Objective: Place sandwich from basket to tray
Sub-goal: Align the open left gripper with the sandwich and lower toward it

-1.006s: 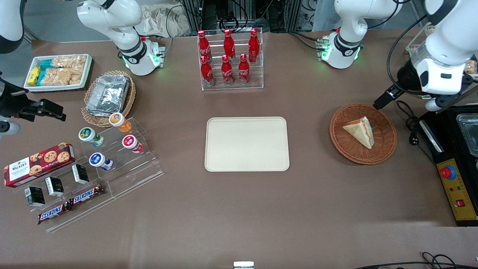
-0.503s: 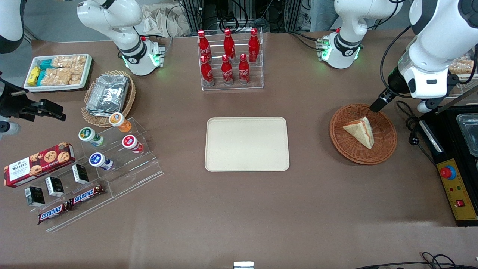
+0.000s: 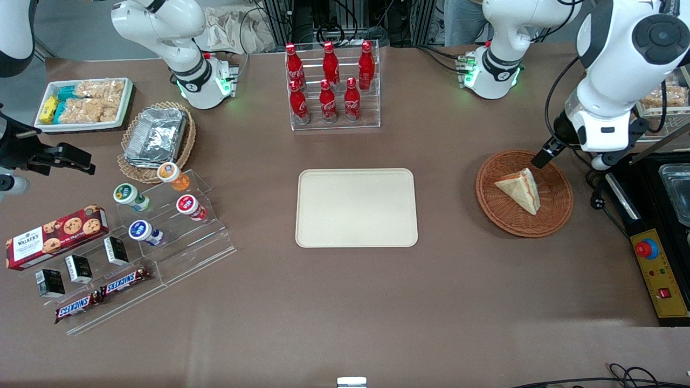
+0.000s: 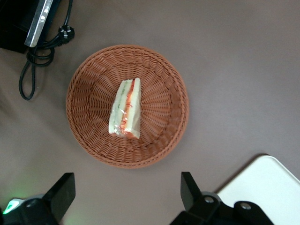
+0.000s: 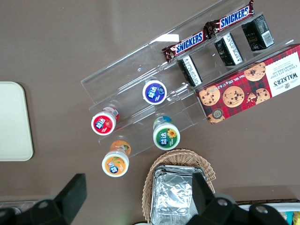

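Observation:
The sandwich (image 3: pixel 518 189), a pale bread wedge with an orange-red and green stripe, lies in the round reddish-brown basket (image 3: pixel 488 202). The left wrist view shows the sandwich (image 4: pixel 125 108) lying in the middle of the basket (image 4: pixel 89 79). The left gripper (image 3: pixel 543 157) hovers over the basket's rim farthest from the front camera, high above the sandwich's tip. It is open and empty in the left wrist view (image 4: pixel 125 192), jaws wide apart. The cream-beige tray (image 3: pixel 356 207) lies bare at the table's middle; its corner shows in the left wrist view (image 4: pixel 267 183).
A black appliance with a yellow control strip (image 3: pixel 660 269) and a black cable (image 3: pixel 595 183) lie beside the basket at the working arm's end. A rack of red bottles (image 3: pixel 330 86) stands farther from the camera than the tray. A tan foil-container basket (image 3: pixel 156 137) and snack racks (image 3: pixel 135 253) lie toward the parked arm's end.
The left arm has swung in toward the basket, and its gripper has come from beside the rim to over it, closer to the sandwich. The sandwich, basket and tray have not moved.

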Controlling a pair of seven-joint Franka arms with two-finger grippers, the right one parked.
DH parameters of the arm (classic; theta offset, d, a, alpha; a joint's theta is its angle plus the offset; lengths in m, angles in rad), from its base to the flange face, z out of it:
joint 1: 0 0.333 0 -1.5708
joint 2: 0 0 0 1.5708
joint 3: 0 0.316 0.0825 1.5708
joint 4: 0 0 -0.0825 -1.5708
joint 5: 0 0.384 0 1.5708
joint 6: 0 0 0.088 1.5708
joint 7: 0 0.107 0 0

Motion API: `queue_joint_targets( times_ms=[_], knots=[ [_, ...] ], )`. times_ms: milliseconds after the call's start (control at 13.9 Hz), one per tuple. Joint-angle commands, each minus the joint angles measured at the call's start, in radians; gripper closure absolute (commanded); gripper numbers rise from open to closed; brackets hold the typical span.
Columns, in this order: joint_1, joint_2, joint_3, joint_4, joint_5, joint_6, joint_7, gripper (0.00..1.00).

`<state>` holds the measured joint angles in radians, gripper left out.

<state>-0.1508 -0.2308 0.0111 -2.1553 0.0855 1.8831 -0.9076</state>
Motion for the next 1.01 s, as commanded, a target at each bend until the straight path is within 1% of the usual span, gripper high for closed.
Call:
queue_joint_targets(
  times_ms=[0, 216, 431, 575, 719, 790, 862, 934],
  knots=[
    [0.0, -0.033, 0.021, -0.055, 0.016, 0.036, 0.041, 0.0],
    [0.02, -0.035, 0.024, -0.1, 0.019, 0.085, 0.042, 0.0],
    [0.031, -0.029, 0.026, -0.089, 0.017, 0.088, 0.044, 0.0],
    [0.028, -0.007, 0.058, -0.089, 0.016, 0.12, 0.061, 0.0],
    [0.016, 0.039, 0.046, -0.087, 0.014, 0.14, 0.055, 0.0],
    [0.025, 0.039, 0.037, -0.074, -0.001, 0.152, 0.055, 0.0],
    [0.03, 0.044, 0.046, -0.071, 0.014, 0.184, 0.1, 0.0],
    [0.031, 0.03, 0.065, -0.058, 0.01, 0.165, 0.134, 0.0]
  ],
)
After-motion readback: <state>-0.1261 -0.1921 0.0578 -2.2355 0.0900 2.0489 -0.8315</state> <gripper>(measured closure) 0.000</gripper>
